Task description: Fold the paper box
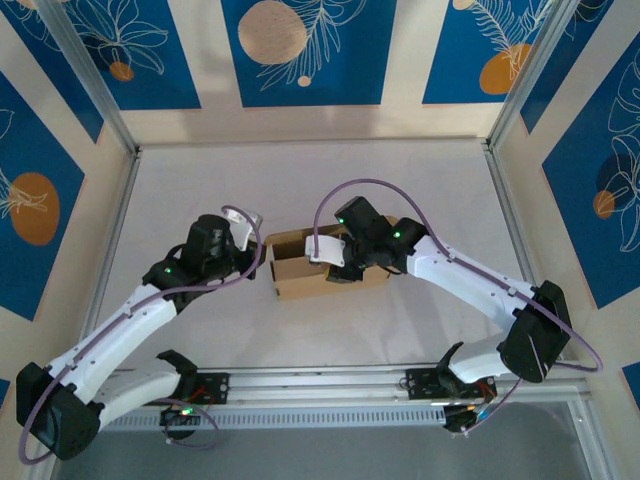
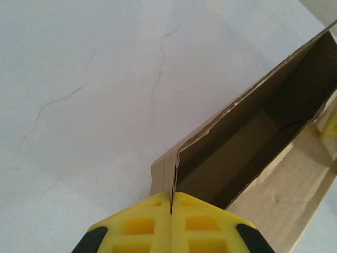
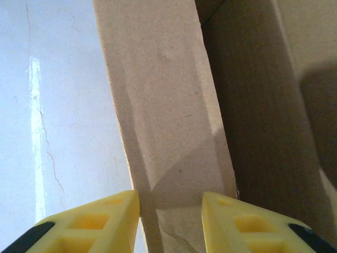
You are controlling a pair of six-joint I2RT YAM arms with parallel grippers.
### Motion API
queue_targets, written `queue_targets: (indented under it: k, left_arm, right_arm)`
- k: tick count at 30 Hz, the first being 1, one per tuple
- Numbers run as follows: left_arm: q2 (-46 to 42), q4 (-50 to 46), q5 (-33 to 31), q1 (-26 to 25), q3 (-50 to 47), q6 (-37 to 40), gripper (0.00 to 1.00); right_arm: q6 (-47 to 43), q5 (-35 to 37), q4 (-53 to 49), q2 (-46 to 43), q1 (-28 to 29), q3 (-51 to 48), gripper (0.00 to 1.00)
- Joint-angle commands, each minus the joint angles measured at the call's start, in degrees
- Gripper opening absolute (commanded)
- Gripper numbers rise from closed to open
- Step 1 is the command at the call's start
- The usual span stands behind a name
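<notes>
The brown paper box [image 1: 300, 277] lies in the middle of the white table, its long walls raised and its inside open upward. My left gripper [image 1: 262, 246] is at the box's left end. In the left wrist view that gripper [image 2: 171, 203] is shut, pinching the thin edge of the box's end wall [image 2: 174, 168], with the box's dark inside [image 2: 253, 132] to the right. My right gripper [image 1: 335, 262] reaches onto the box from the right. Its yellow fingers [image 3: 171, 203] stand apart over a long cardboard panel [image 3: 163, 105] that is wider than the gap.
The white table [image 1: 300, 180] has bare room behind and to both sides of the box. A metal rail [image 1: 320, 381] with the arm bases runs along the near edge. Aluminium posts [image 1: 95, 90] and patterned walls close in the sides.
</notes>
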Motion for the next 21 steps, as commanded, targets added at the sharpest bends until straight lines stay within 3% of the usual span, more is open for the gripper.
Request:
queue_targets:
  k: [1,9,21]
  left_arm:
    - [0.7,-0.6,2.2,-0.5,3.5,-3.4,0.0]
    - [4.2,-6.4,2.9,-0.5,9.6,-10.5,0.0]
    - [4.3,-3.8,3.4,-0.5,6.8,-16.9,0.0]
  right_arm:
    - [0.8,1.8,-0.3,0.7,0.4,-1.5,0.38]
    - [2.0,3.0,-0.1,2.4,0.7,-0.7,0.38]
    - [3.4,3.2,1.0,2.7,0.5,-0.8,0.34]
